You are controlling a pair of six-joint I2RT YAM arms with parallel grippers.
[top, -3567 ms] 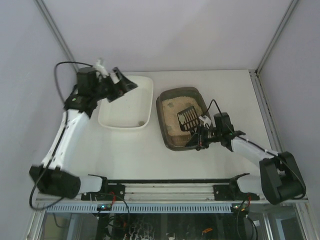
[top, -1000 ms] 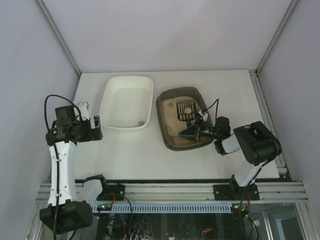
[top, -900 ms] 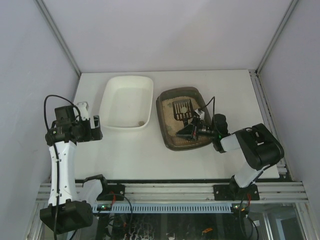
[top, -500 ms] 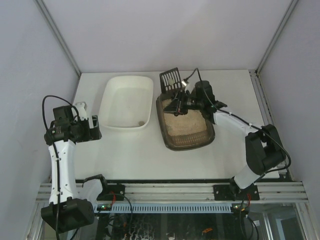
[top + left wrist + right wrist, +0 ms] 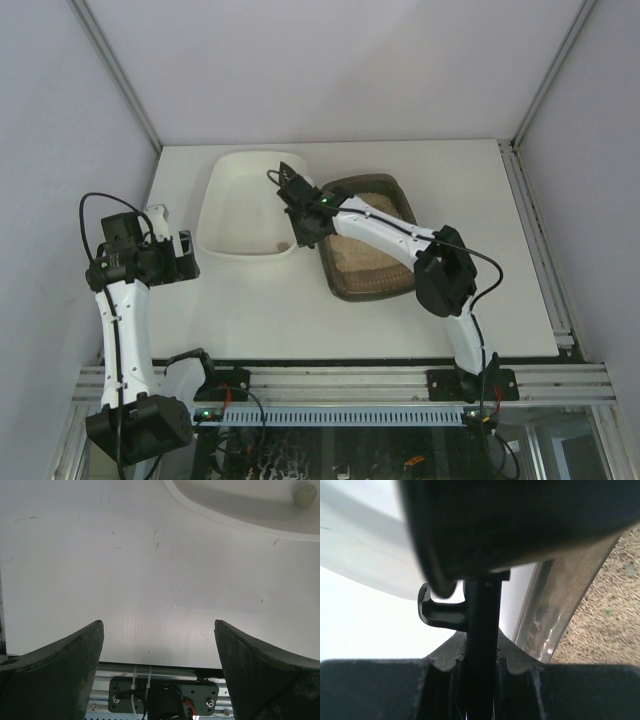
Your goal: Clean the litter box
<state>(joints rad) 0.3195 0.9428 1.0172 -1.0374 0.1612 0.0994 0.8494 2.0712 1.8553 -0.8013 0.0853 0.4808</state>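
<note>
My right gripper (image 5: 481, 666) was clenched on the handle of the scoop (image 5: 481, 625). The white tray (image 5: 365, 545) lay just left of my jaws and the litter box (image 5: 555, 610), with its sandy litter, just right of them. I judged this the dumping step; next I'd need to tip the scoop fully over the tray. My left gripper (image 5: 158, 645) hung released above bare table, the tray ahead of it.

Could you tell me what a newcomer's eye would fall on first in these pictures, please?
The right gripper, reaching across the litter box, is shut on a black scoop held over the right edge of the white tray. One small clump lies in that tray. The left gripper hangs open over the table at the left.
</note>
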